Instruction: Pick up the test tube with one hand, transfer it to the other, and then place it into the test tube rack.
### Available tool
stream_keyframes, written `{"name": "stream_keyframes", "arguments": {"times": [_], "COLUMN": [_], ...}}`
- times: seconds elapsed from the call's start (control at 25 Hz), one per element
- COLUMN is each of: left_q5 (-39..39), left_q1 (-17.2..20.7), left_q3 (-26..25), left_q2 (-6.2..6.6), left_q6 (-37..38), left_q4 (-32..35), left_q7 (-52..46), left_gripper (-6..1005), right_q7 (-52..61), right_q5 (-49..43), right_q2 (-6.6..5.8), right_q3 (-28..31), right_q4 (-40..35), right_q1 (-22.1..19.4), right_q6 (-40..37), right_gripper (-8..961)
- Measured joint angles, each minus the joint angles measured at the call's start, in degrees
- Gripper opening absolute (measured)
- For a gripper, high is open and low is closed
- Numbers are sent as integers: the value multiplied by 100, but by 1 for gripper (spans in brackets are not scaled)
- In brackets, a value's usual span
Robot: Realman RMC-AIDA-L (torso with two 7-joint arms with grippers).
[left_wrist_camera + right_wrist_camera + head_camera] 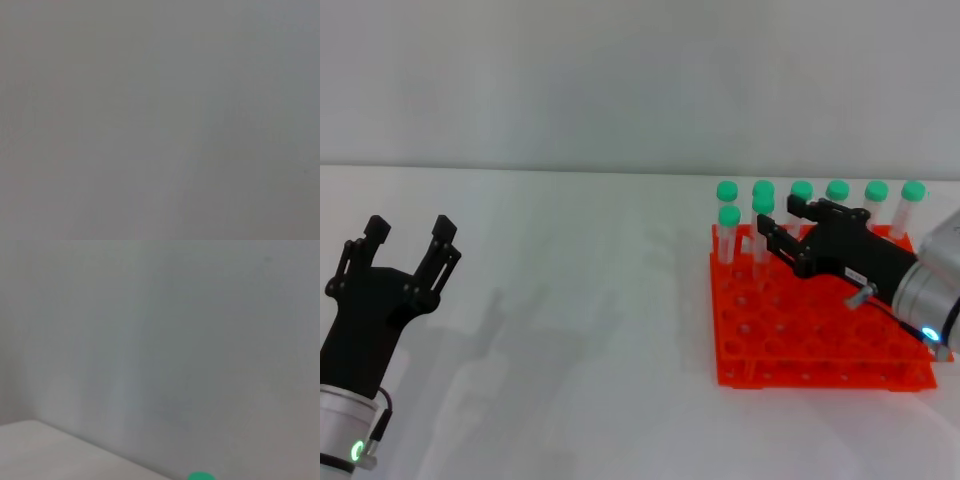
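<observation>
The orange-red test tube rack (790, 340) stands at the right of the table. Several green-capped test tubes stand upright in its far rows. One test tube (763, 206) stands in the second row, right at the tips of my right gripper (782, 222). That gripper reaches over the rack from the right, and its jaws show a gap between them. A green cap (201, 476) shows at the edge of the right wrist view. My left gripper (408, 243) is open and empty, raised at the near left of the table.
The white table (570, 330) stretches between the two arms, with a pale wall behind it. The left wrist view shows only a plain grey surface.
</observation>
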Motion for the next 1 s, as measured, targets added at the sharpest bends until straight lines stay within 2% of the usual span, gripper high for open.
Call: {"name": "stream_keyframes", "arguments": {"times": [0.16,0.2,0.4,0.48,0.72,0.88,1.0], "left_q5": [-49,-63,-94,-154,-232,-253,-314], "left_q1": [-45,-51,-83,-87,-163,-279,-400], "left_q3": [-1,-1,-1,-1,-1,-1,-1], "left_q2": [0,0,0,0,0,7,15], "left_q6": [-11,-16,-40,-88,-437,-693,-843], "left_q4": [-22,-23,-37,-41,-42,-66,-118], "left_q7": [0,0,0,-4,-249,-762,-902], "left_gripper": [832,832,832,832,832,832,832], "right_q7": [27,30,20,-43,-678,-1160,-1547], "right_q5": [0,0,-5,-12,-8,-2,-1], "right_q2": [-24,-33,-51,-55,-33,-37,-43], "right_q3": [48,174,371,591,1916,3015,3471], "right_q4": [-12,-22,-113,-116,195,823,1064], "right_q1": [-177,-399,-768,-973,-1375,-1387,-1367], "right_q6": [-245,-544,-928,-1124,-1345,-1575,-1632], "right_gripper": [435,444,670,703,776,789,799]}}
